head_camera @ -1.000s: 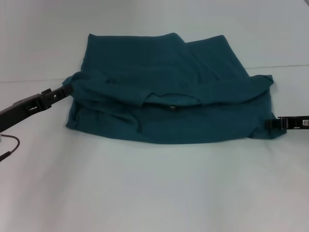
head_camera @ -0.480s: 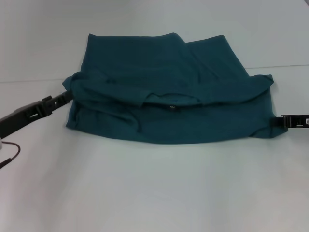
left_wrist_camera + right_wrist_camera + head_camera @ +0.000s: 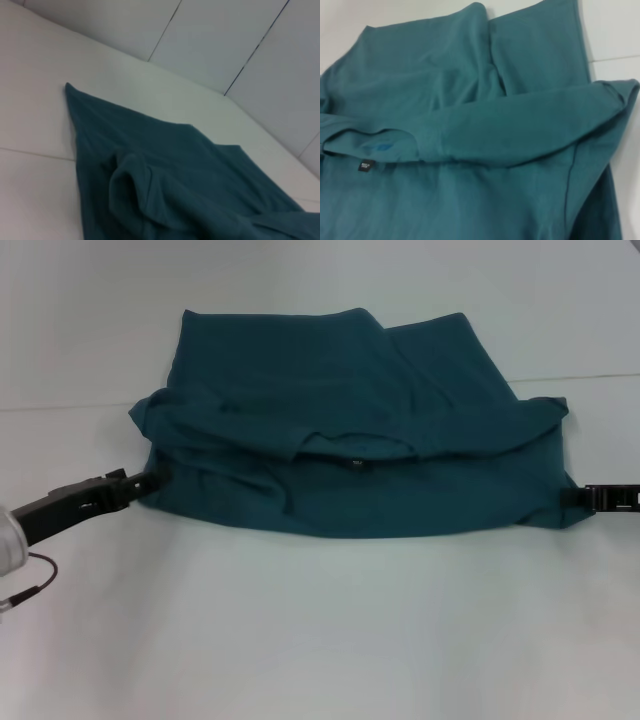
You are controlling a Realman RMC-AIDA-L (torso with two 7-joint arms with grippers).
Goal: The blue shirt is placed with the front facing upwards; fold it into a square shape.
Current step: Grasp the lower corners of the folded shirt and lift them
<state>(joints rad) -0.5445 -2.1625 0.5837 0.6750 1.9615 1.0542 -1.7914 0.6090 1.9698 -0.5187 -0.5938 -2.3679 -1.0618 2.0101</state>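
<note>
Now both end effectors flank blue shirt [image 3: 350, 440].

blue shirt [image 3: 350, 440]: dark teal, partly folded, rumpled, neck label showing, mid-table.

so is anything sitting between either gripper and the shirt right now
Nothing visible. The left gripper is at the blue shirt's near left corner and the right gripper at its near right edge, with only bare table around them.

My left gripper [image 3: 148, 480] sits low, arm angled inward; my right gripper [image 3: 572, 496] lies level, fingers seemingly closed.
</note>
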